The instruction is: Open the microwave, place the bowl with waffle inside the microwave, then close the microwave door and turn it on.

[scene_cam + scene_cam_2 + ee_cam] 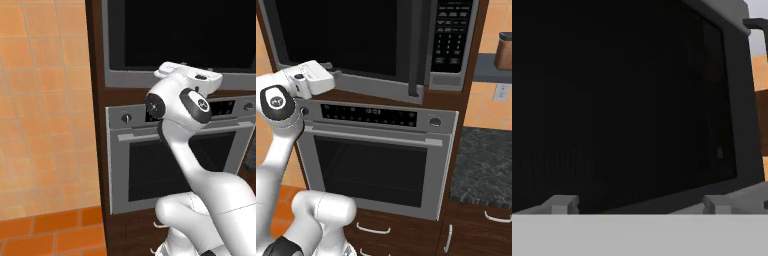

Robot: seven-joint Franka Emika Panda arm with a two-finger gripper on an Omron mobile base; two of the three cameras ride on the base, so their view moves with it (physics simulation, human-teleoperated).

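Orange-tiled kitchen wall (45, 100) left of the tall dark brown wooden cabinet column (96, 125). Set high in that column, wide grey-framed black-glass microwave (371, 40), long axis horizontal, facing outward, black glass door (622, 100) partly open. Directly beneath, silver oven (376, 160). Close before the door's lower edge, two-finger gripper (637, 202), tips spread wide, holding nothing

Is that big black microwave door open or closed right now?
Partly open, it seems: the microwave door stands out from its grey frame beside the keypad, though with no cavity showing. The gripper is at its lower edge.
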